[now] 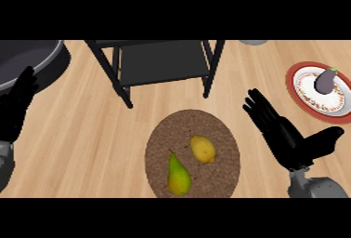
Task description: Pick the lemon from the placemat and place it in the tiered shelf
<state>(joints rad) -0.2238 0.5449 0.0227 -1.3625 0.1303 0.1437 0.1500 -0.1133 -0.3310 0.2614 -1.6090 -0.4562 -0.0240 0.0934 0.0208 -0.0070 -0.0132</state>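
On the mat [205,122], just right of its centre, sits the lemon [202,149], long axis pointing roughly at the shelf [161,60] beyond the mat's far edge. A pear [178,174] lies just beside it. My right hand [286,137] hovers off the mat's right edge, fingers straight and empty, so the lemon lies to its left. My left hand [17,100] rests open well off the mat's left side, the farther of the two.

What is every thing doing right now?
lemon: lying on the placemat, untouched.
pear: lying beside the lemon.
tiered shelf: standing, lemon not in it.
eggplant: upright on the plate.
left hand: open, at left edge.
right hand: open, right of placemat.
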